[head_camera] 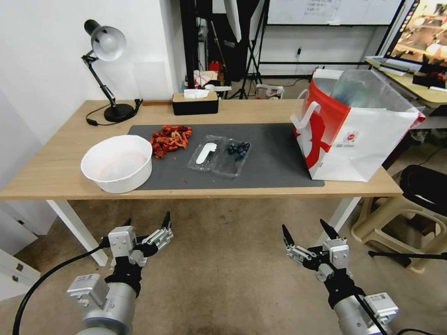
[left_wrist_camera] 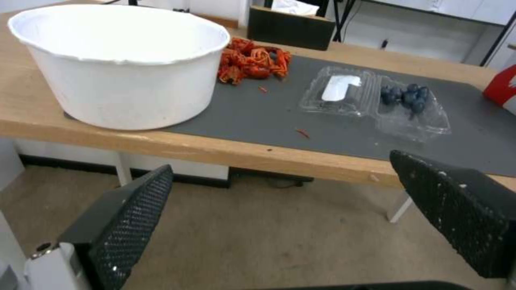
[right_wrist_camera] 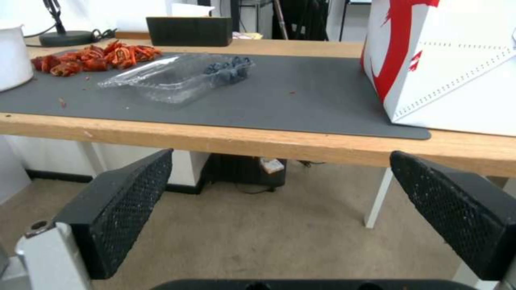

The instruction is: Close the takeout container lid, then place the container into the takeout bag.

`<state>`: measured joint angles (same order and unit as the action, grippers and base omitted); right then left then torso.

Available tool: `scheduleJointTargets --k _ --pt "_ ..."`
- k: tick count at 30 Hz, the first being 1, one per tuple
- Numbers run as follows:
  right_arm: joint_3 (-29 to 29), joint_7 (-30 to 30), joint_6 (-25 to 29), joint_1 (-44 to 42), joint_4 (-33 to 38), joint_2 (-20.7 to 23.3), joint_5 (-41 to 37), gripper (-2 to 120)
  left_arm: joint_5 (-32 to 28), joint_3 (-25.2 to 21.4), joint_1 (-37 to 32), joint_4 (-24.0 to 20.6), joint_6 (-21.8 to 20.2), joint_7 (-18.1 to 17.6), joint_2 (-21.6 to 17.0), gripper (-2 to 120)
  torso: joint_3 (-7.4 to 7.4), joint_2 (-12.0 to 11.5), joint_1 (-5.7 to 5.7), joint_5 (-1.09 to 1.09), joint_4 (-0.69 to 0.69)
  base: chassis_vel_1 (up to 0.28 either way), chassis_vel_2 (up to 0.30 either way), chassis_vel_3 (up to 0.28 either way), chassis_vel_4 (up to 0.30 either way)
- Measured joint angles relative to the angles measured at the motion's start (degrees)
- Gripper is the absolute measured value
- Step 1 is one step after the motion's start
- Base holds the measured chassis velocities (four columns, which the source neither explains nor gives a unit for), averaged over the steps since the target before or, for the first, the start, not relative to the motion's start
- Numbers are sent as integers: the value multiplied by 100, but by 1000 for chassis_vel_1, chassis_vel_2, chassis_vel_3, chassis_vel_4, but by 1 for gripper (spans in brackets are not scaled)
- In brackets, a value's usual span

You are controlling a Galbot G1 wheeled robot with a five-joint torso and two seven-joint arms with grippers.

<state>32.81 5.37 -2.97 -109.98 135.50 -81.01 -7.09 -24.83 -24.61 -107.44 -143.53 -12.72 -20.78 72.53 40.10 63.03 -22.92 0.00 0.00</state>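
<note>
while lying open, takeout container (head_camera: 219, 156) holds dark berries (head_camera: 238, 149).

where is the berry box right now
In the head view the box lies open on the grey mat at mid-table, between the red food pile on its left and the bag on its right.

The head view looks forward and down from high above the pale wooden surface (head_camera: 56, 172), well back from it. Both wrist views sit low, just above its level, facing slightly down across it at closer range. All three share the dark grey rectangular mat (head_camera: 274, 158) (left_wrist_camera: 258, 112) (right_wrist_camera: 301, 92) on the surface.
</note>
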Motion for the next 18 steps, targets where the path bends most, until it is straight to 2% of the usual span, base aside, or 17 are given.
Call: scheduleJointTargets --k 18 --pt "11 -38 117 31 -99 44 -43 100 109 44 -59 96 -41 92 80 100 0 -1 0 1 0 0 0 0 0"
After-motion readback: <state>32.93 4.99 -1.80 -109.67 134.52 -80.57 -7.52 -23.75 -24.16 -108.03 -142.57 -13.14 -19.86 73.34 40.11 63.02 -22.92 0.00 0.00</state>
